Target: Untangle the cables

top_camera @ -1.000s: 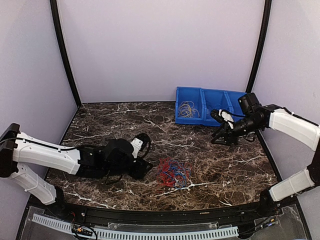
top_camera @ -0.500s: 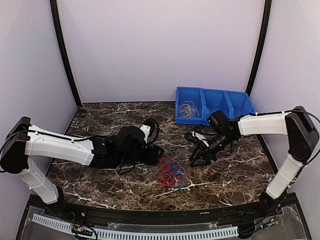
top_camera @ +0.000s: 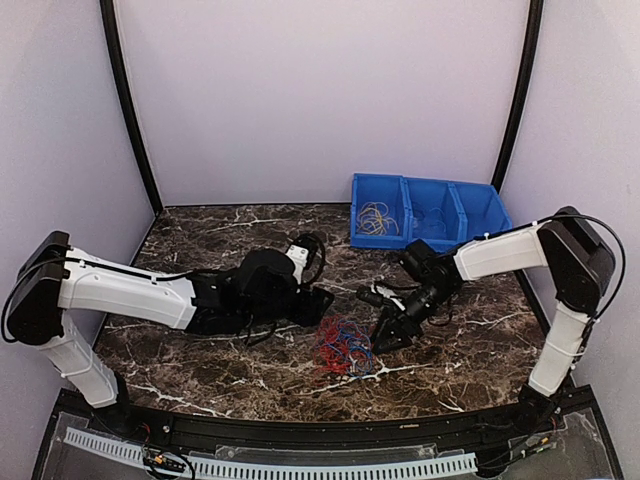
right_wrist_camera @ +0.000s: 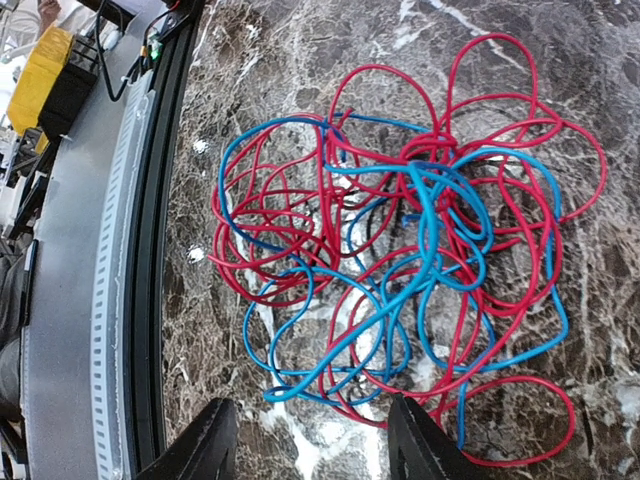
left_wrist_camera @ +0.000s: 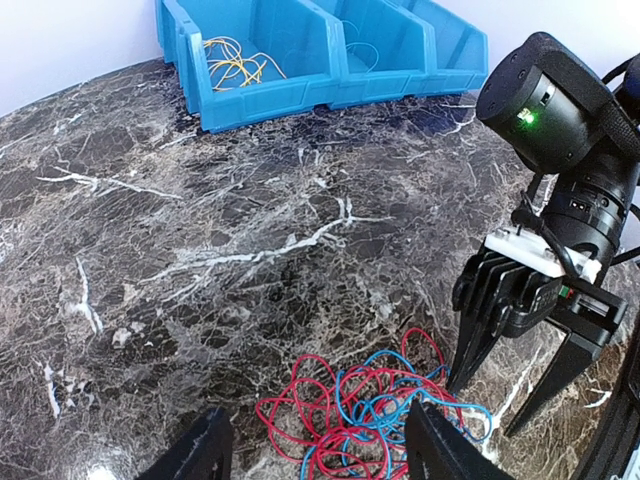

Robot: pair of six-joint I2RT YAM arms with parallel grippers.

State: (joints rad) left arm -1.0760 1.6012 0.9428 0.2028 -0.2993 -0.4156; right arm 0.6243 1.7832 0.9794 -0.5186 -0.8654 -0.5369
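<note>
The cables [top_camera: 347,345], a red and blue tangle, lie on the marbled table [top_camera: 200,250] near its front edge. The left gripper [top_camera: 322,305] and right gripper [top_camera: 385,335] flank them, fingers spread, holding nothing. Farther back, yellow wires [top_camera: 375,218] sit in the left compartment of the blue bin [top_camera: 484,208].

A dark brown marble-patterned table top [top_camera: 220,240] with white veins forms the floor of the cell, and its gloss catches small bright glints of light. Plain pale lilac-white wall panels [top_camera: 320,100] close it at the back and both sides, with black posts [top_camera: 128,110] rising at the two back corners. Along the near edge run a curved black rail [top_camera: 330,430] and a white slotted strip [top_camera: 270,466]
</note>
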